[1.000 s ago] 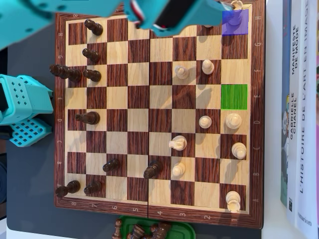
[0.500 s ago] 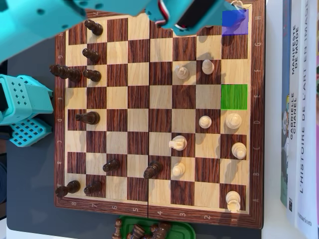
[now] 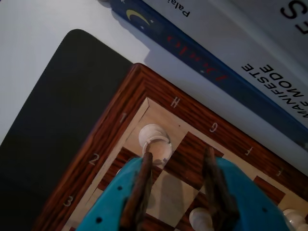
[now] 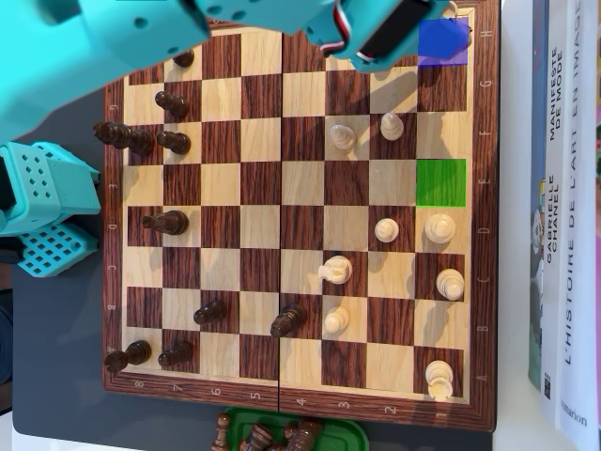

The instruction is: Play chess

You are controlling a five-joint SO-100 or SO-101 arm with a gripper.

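One wooden chessboard (image 4: 300,216) fills the overhead view. The teal arm (image 4: 141,42) reaches in from the top-left corner and slants across the board's top edge toward the top-right corner, where a blue overlay square (image 4: 441,45) marks the corner field (a green one (image 4: 441,182) sits lower along the right edge). In the wrist view the gripper (image 3: 175,161) hangs released, fingers spread, holding nothing. The white piece (image 3: 155,140) stands upright in the H1 corner, just beyond the left fingertip.
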